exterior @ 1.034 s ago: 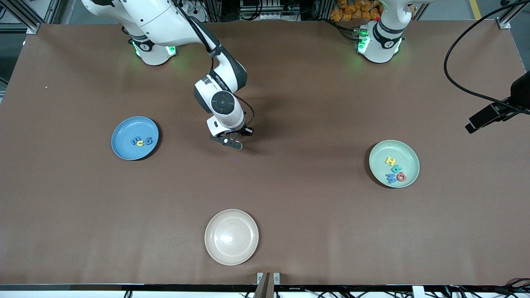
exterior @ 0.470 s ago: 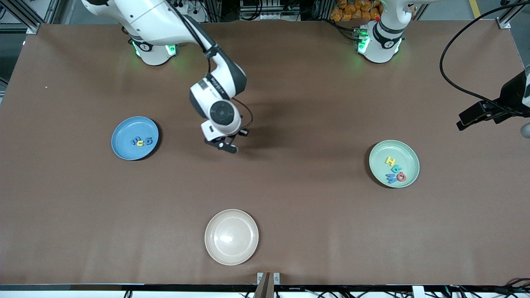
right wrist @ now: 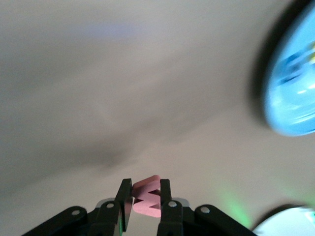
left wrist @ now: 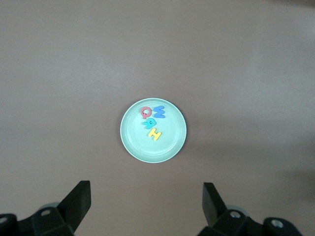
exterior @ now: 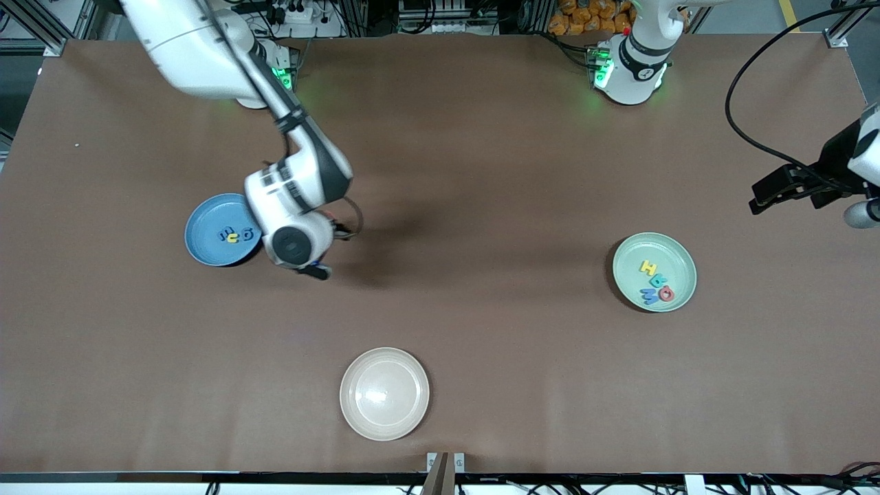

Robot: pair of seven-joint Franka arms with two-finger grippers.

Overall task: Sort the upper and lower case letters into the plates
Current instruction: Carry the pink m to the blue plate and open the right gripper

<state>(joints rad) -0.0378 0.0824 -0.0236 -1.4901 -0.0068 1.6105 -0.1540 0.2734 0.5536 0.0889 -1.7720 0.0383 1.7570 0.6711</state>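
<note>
Two plates hold sorted toy letters. Centre-left of the front view, the mid-blue plate (exterior: 223, 229) carries three small letters (exterior: 236, 235), blue and yellow; centre-right, the mint green plate (exterior: 654, 271) carries a yellow H (exterior: 648, 267), a teal letter, a red O (exterior: 666, 294) and a blue M (exterior: 649, 296). The right gripper (right wrist: 146, 200), over bare table just beside the blue plate, is clenched on a pink w-shaped letter (right wrist: 146, 199). The left gripper (left wrist: 146, 202) hangs high over the green plate, fingers released. A cream plate (exterior: 384, 393) sits at lower centre.
</note>
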